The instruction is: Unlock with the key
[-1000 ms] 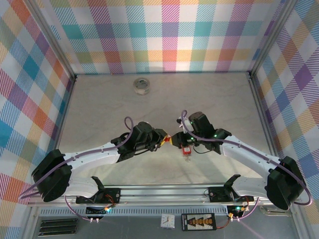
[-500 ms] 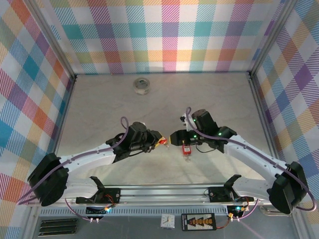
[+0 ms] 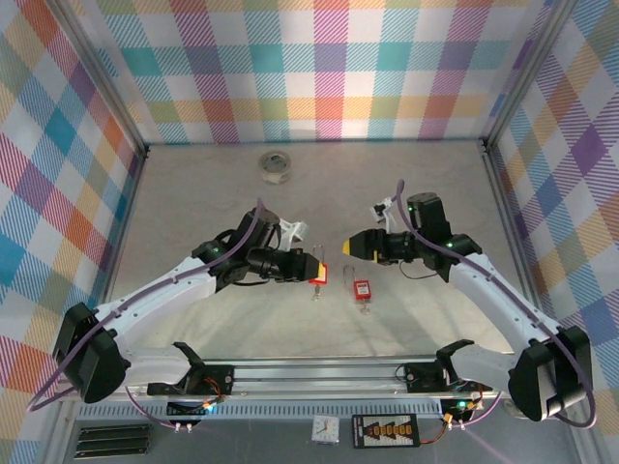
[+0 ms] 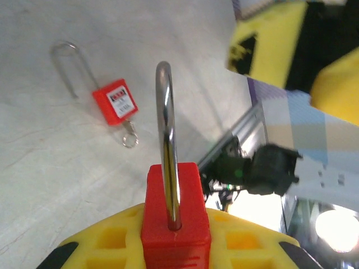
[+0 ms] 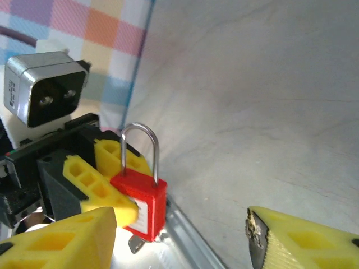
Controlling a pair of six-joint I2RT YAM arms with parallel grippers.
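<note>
While a roll of tape (image 3: 275, 166) sits far back on the table (image 3: 193, 203), near the rear wall and a little left of centre, my left gripper (image 3: 309, 267) reaches in from the left toward the middle. Its yellow fingers are clamped on the body of a red padlock (image 3: 318, 269). On the left wrist camera I see that lock standing upright in the grip, its steel shackle pointing up and away from the fingers. I cannot tell whether the shackle is latched. A small metal tab (image 5: 134, 244) hangs under the lock's body on the right wrist camera, but I cannot say for sure that it is the key.

Just to the right of the held lock, and apart from it, a second red padlock (image 3: 363, 288) lies flat on the table with a key ring (image 3: 366, 304) at its lower end.

Further right, my right gripper (image 3: 350, 247) hangs above the table and points left at the held lock, near it but not touching. Its fingers (image 5: 73, 238) stand well apart with nothing held between them
</note>
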